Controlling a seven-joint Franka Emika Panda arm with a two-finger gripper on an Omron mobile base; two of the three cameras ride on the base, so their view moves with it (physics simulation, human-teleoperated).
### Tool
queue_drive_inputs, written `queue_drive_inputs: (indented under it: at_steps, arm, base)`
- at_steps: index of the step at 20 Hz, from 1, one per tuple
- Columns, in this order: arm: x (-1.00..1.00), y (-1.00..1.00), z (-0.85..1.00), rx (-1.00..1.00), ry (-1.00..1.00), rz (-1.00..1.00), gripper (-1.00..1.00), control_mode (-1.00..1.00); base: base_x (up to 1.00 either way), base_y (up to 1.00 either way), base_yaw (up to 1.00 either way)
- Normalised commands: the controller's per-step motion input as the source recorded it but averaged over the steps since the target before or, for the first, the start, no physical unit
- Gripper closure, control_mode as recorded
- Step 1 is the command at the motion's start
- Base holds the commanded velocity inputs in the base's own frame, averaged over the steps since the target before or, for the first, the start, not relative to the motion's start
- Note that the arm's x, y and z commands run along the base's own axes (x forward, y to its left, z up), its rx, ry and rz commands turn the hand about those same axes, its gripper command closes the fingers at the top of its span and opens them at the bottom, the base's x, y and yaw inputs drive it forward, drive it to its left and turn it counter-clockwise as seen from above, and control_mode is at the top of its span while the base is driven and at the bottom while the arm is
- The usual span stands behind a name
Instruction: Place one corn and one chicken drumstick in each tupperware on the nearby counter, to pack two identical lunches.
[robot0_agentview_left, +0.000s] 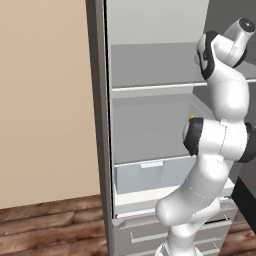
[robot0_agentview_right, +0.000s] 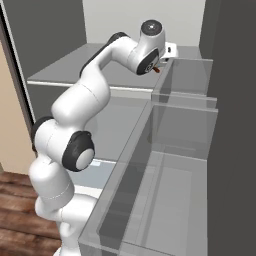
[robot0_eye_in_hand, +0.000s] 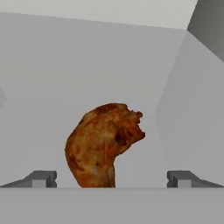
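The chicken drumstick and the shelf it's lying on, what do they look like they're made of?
The chicken drumstick looks like roasted meat: mottled orange-brown skin with darker charred patches and a dull, slightly greasy sheen. The shelf looks like smooth matte grey plastic or painted metal, flat and even in tone; which of the two cannot be told. The end effector stands open around the drumstick.

The chicken drumstick (robot0_eye_in_hand: 103, 144) is cut off below in the hand view, its narrow end lost behind the band at the bottom, so where it meets the fridge shelf (robot0_eye_in_hand: 65, 78) cannot be told. In the right base view only a small reddish-brown speck of it shows past the arm's wrist, too small to read. In the left base view the arm covers the tool, and a tiny yellow bit (robot0_agentview_left: 191, 117) at the shelf's far right edge is too small to identify.
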Motion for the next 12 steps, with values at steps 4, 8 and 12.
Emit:
queue_drive_inputs:
  at_steps: [4, 8, 12]
  arm:
    - [0.16, 0.00, -0.18, 0.00, 0.00, 0.00, -1.00, -1.00]
    - [0.11, 0.00, -0.23, 0.00, 0.00, 0.00, -1.00, -1.00]
    - [0.00, 0.00, -0.43, 0.00, 0.00, 0.00, -1.00, -1.00]
  base:
    - [0.00, 0.00, 0.00]
    - [0.00, 0.00, 0.00]
    - [0.00, 0.00, 0.00]
